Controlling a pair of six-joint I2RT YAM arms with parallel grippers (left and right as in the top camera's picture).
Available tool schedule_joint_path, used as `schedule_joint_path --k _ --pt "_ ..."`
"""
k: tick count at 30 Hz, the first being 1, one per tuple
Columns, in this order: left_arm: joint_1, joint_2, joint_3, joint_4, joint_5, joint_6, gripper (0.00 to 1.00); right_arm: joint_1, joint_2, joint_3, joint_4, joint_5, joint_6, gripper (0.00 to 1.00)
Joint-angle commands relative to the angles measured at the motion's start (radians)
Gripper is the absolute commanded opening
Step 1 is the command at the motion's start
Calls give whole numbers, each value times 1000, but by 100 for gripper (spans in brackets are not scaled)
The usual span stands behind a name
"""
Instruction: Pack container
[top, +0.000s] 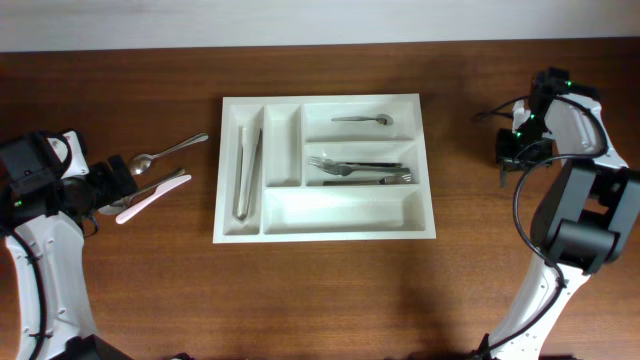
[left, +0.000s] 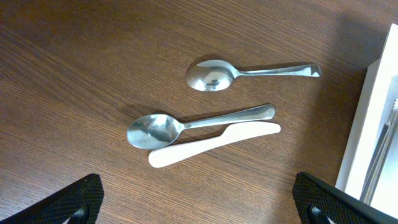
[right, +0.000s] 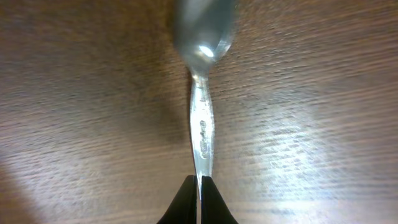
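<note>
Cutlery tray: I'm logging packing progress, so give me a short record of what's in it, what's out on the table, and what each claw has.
tray: white, five compartments
left narrow slot: tongs
top long slot: packed spoon
middle long slot: three forks
other two slots: empty
loose on table, left of tray: far spoon, near spoon, white knife
left claw: open, above the loose pieces, holding nothing
right claw: shut on held spoon by its handle, right of tray

The fingers (right: 185, 204) pinch a spoon (right: 202, 118) over the table (right: 311, 124).
</note>
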Motion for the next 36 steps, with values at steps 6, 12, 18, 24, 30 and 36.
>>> schedule_joint_path --k 6,12,18,24,30,36 --pt "3 5 16 2 17 -10 99 0 -73 27 3 -32 -10 4" --pt "3 5 16 3 17 -10 99 -1 -71 27 30 -32 -17 49" --pt "3 5 16 2 17 -10 99 -1 -71 27 127 -55 -74 56" --pt "3 5 16 2 17 -10 99 -1 -60 27 196 -54 -73 56" --pt "3 5 16 2 17 -10 99 -1 -25 27 234 -54 -72 56" --pt "3 5 16 2 17 -10 99 -1 -3 27 264 -55 -46 56"
